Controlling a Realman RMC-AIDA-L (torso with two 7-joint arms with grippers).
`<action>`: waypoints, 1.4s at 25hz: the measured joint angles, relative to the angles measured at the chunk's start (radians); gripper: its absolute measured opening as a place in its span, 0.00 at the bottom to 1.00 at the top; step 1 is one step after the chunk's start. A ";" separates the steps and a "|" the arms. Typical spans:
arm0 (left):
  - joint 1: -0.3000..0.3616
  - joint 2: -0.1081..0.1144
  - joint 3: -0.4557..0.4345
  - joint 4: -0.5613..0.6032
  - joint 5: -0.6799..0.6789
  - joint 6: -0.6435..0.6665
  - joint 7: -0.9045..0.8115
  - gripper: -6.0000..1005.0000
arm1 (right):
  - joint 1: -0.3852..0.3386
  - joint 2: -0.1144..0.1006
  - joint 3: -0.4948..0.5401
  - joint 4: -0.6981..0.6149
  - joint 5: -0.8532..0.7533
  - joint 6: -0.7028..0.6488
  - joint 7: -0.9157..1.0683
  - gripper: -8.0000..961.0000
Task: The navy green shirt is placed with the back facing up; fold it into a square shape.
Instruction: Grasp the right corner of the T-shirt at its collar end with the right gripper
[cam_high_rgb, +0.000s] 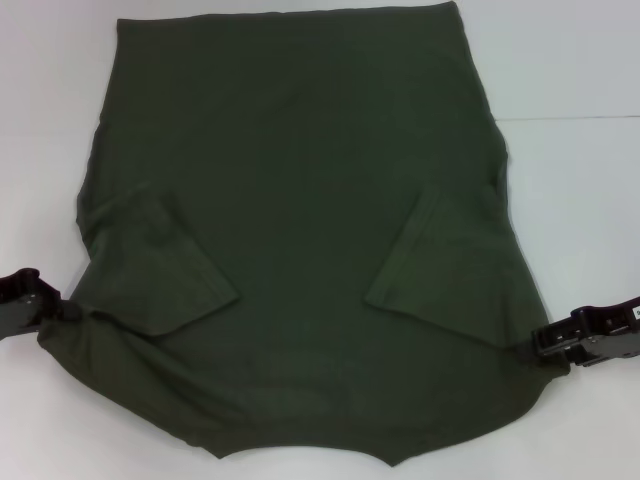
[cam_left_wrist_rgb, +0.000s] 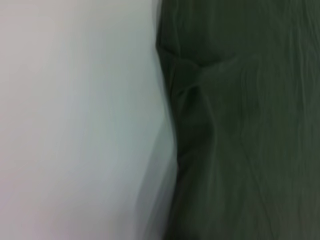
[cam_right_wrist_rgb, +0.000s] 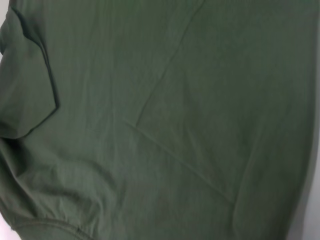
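Note:
The navy green shirt lies flat on the white table, plain side up, with no lettering showing. Both short sleeves are folded inward onto the body, the left sleeve and the right sleeve. My left gripper is at the shirt's left edge near the shoulder, where the cloth puckers toward it. My right gripper is at the shirt's right edge near the other shoulder. The left wrist view shows the bunched shirt edge. The right wrist view is filled by the shirt and a folded sleeve.
The white table shows around the shirt on the left, right and far side, and beside the cloth in the left wrist view. A faint seam line crosses the table at the right. The collar end reaches the near edge of the view.

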 joint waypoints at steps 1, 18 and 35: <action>0.000 0.000 0.000 0.000 0.000 0.000 0.000 0.10 | 0.000 0.000 0.000 0.000 0.000 0.000 0.000 0.82; -0.001 -0.002 0.000 0.000 0.000 0.000 0.000 0.11 | -0.010 -0.004 0.000 -0.010 0.000 0.007 0.001 0.50; -0.001 -0.002 0.000 0.000 -0.007 0.000 0.002 0.11 | -0.010 -0.004 -0.001 -0.010 -0.002 0.033 -0.021 0.16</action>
